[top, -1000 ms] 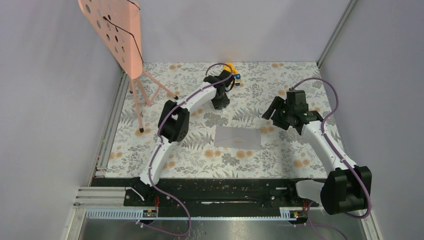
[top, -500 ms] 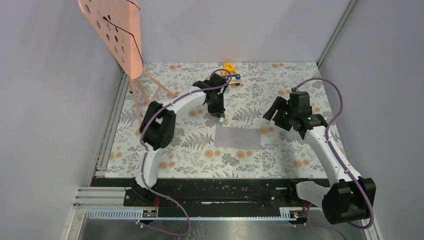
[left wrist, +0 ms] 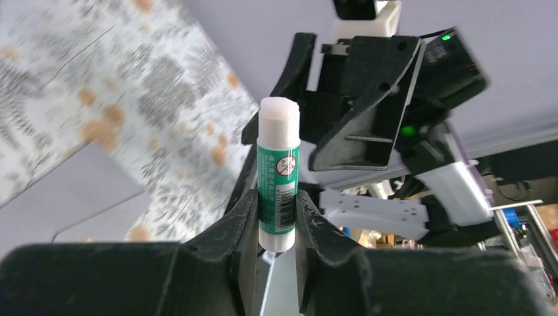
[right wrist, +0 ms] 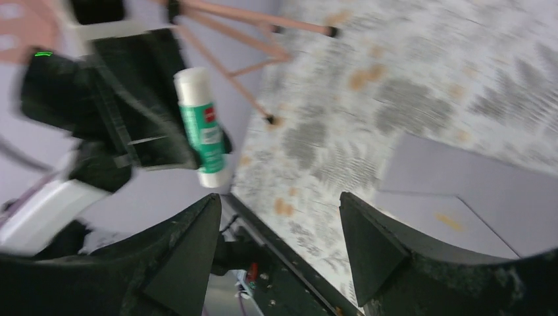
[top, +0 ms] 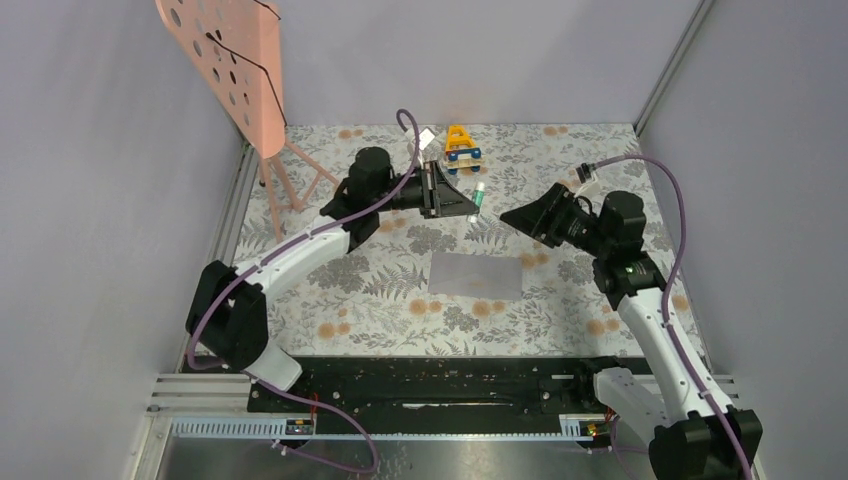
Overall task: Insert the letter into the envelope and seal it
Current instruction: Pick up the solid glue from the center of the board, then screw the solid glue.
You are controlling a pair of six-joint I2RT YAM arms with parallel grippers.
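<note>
The grey-lilac envelope (top: 476,273) lies flat in the middle of the floral table, also seen as the envelope (left wrist: 79,194) and the envelope (right wrist: 474,191) from the wrists. My left gripper (top: 466,200) is raised above the table, shut on a green-and-white glue stick (top: 479,192). That glue stick (left wrist: 279,178) stands upright between the left gripper (left wrist: 276,196) fingers, white tip out. My right gripper (top: 512,216) faces it, open and empty, a short way to the right. In the right wrist view the glue stick (right wrist: 202,128) sits beyond the right gripper (right wrist: 279,197). The letter is out of view.
A pink perforated stand (top: 232,70) on thin legs occupies the back left corner. A yellow toy (top: 461,145) sits at the back edge of the table, behind the left gripper. Grey walls enclose the table on three sides.
My left arm has swung up off the table with the glue stick in its jaws and turned it toward the right gripper. The right gripper has tilted to face it.
</note>
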